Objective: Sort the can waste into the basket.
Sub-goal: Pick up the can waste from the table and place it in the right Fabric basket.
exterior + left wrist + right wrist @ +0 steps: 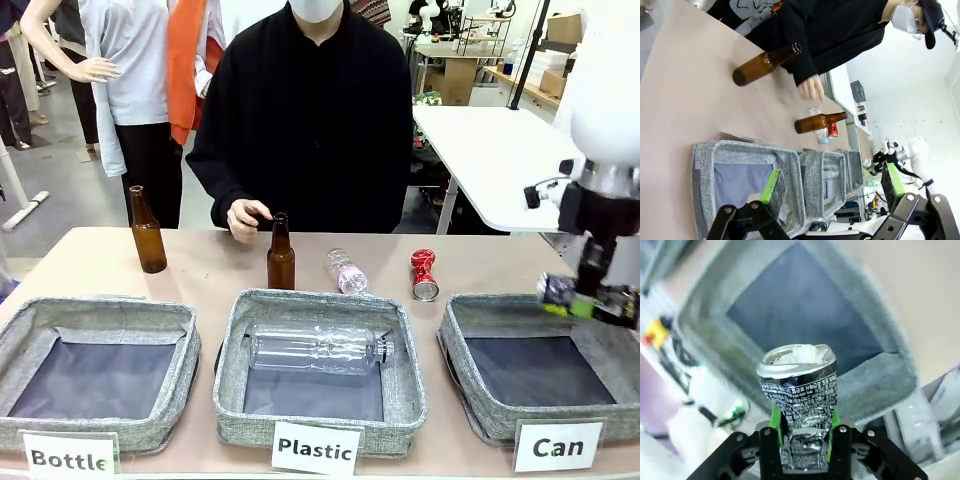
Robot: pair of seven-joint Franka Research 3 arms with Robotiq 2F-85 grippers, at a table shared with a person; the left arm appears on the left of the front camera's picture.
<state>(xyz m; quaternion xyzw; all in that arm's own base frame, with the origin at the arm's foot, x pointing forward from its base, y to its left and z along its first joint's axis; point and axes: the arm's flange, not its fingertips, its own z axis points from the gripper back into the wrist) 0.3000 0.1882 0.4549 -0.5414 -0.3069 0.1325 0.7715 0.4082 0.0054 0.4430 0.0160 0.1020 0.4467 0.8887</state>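
Note:
A crushed black-and-silver can (pixel 802 390) with print is clamped between the green pads of my right gripper (pixel 802 432). In the front view that can (pixel 556 292) and the right gripper (pixel 598 300) hang over the right rim of the grey basket (pixel 470 312) labelled "Can"; in the right wrist view the basket's woven rim (pixel 875 377) and dark bottom lie below. A crushed red can (pixel 424 275) lies on the table behind that basket, also seen far off (pixel 833 131). My left gripper (pixel 832 185) is open with nothing between its fingers, to the left of the "Bottle" bin (pixel 702 165).
Two brown glass bottles (pixel 148 232) (pixel 281 255) stand on the table, with a small clear plastic bottle (pixel 347 272) beside them. The "Plastic" bin (pixel 232 350) holds a large clear bottle (pixel 320 348). The person's hand (pixel 245 215) rests at the far edge.

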